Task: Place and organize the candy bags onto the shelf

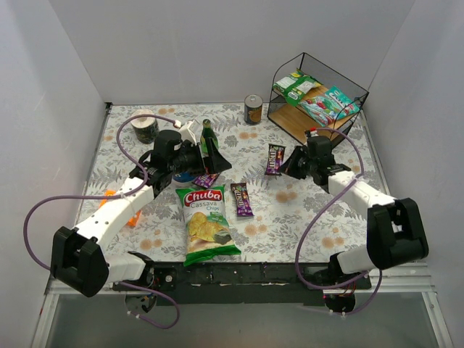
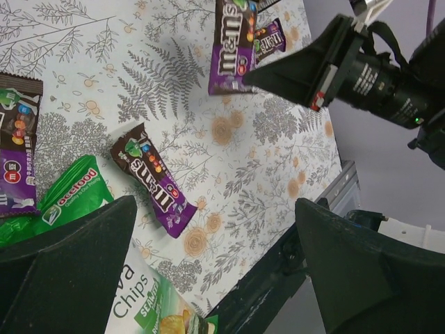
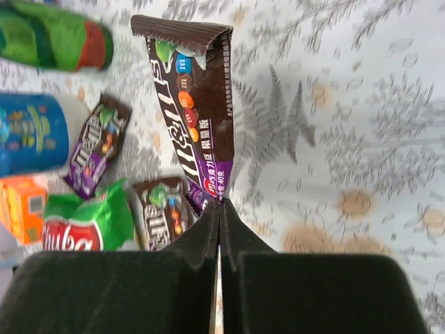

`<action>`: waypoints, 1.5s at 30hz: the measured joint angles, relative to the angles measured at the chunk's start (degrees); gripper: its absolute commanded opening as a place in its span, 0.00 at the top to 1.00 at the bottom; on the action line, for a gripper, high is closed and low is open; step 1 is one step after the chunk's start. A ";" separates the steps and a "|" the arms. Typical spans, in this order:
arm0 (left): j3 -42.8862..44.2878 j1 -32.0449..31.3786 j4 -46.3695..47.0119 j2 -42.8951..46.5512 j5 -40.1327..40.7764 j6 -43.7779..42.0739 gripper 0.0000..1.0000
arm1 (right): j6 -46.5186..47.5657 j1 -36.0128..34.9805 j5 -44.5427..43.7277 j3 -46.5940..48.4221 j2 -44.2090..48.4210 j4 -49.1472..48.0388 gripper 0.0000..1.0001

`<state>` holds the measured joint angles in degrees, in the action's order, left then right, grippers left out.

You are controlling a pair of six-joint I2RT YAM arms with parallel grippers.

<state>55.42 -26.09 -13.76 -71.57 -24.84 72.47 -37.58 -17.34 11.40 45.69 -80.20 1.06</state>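
The shelf (image 1: 346,93) stands at the back right with a green-and-white packet (image 1: 296,85) and a teal packet (image 1: 330,104) on its top board. My right gripper (image 1: 286,168) is shut on one end of a dark brown/purple candy bag (image 1: 274,158), which stands up from the jaws in the right wrist view (image 3: 195,118). My left gripper (image 1: 212,162) is open and empty above the table. Between its jaws (image 2: 214,205) lies a purple candy bag (image 2: 154,179). Another lies at the left (image 2: 17,149). One lies mid-table (image 1: 241,199).
The large Chuba chips bag (image 1: 206,223) lies at the front middle. An orange packet (image 1: 119,208) is under the left arm. A can (image 1: 253,109), a dark bottle (image 1: 209,134) and a tin (image 1: 145,127) stand at the back.
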 measured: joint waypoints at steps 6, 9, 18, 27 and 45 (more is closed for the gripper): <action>1.81 0.00 -2.54 0.28 0.35 -1.16 0.02 | -2.91 -0.39 -6.62 5.84 -7.93 -5.38 0.99; 2.51 0.00 -3.23 0.28 0.52 -1.55 0.02 | -4.33 -1.16 -10.95 9.29 -12.41 -8.11 0.99; 7.26 0.00 -6.97 -0.37 1.57 -2.16 0.02 | -5.73 -5.03 -24.90 24.63 -29.38 -14.27 0.99; 8.72 0.00 -9.35 -0.92 2.56 -3.04 0.02 | -3.72 -5.18 -34.45 39.04 -40.92 -13.97 0.99; 8.70 0.00 -10.36 -2.29 3.41 -3.63 0.02 | -3.78 -2.12 -39.50 42.16 -42.73 -13.88 0.99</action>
<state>64.12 -26.09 -24.12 -73.87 -21.43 68.84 -41.36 -19.46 -28.10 87.85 -122.93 -12.82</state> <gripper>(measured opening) 0.981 0.022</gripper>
